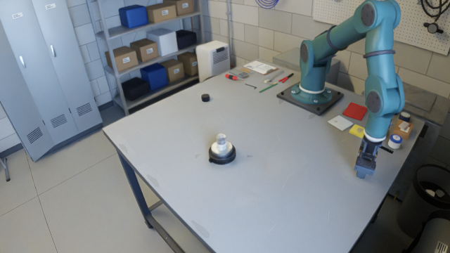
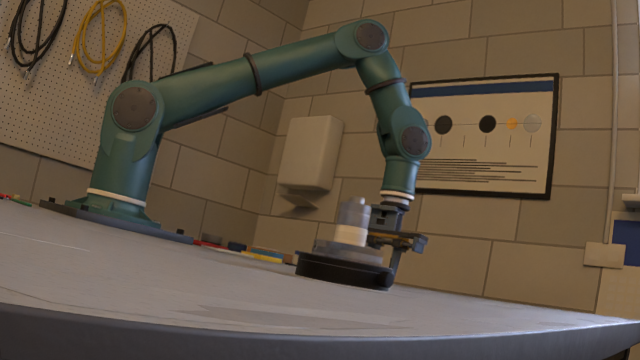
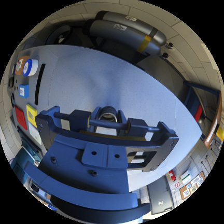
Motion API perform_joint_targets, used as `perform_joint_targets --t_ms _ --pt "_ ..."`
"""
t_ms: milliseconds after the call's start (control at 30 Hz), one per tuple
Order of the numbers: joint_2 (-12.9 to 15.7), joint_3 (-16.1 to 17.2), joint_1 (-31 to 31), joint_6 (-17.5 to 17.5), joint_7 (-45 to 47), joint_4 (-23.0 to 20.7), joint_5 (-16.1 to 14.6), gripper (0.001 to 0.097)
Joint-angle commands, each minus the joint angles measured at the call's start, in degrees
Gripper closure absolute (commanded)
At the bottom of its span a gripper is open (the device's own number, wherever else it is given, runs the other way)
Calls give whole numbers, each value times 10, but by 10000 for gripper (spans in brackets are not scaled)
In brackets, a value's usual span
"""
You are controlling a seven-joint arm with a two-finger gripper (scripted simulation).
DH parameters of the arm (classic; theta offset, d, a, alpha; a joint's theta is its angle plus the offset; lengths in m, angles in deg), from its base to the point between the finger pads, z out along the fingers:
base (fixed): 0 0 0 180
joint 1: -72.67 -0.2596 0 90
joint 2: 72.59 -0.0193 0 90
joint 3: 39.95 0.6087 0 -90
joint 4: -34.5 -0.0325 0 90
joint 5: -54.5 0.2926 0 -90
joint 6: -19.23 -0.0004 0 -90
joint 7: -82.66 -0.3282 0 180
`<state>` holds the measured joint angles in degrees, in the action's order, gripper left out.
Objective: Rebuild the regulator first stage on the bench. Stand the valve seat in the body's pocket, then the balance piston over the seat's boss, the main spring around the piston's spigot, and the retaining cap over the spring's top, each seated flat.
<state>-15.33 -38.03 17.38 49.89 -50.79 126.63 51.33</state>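
Note:
The main spring (image 3: 107, 116), a dark metal coil, is mostly hidden between the fingers of my gripper (image 3: 107, 121), which is low over the bench near its right edge (image 1: 364, 171). The fingers are closing around the spring, and I cannot tell whether they grip it. The black regulator body (image 1: 222, 154) sits mid-bench with the valve seat and the pale balance piston (image 1: 221, 141) standing in it; from the second side camera the stack (image 2: 352, 227) shows upright. The black retaining cap (image 1: 205, 97) lies far off toward the back left of the bench.
The bench's right edge runs close beside the gripper, with a bin (image 1: 432, 189) and gas cylinders (image 3: 129, 33) beyond it. Small jars (image 1: 395, 141), coloured pads (image 1: 355, 111) and the arm's base (image 1: 310, 95) stand behind. Hand tools (image 1: 270, 82) lie at the back.

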Motion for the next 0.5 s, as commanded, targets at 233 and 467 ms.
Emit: perform_joint_targets --t_ms 233,467 --pt "0 0 0 0 0 0 0 768" --pt "0 0 0 0 0 0 0 908"
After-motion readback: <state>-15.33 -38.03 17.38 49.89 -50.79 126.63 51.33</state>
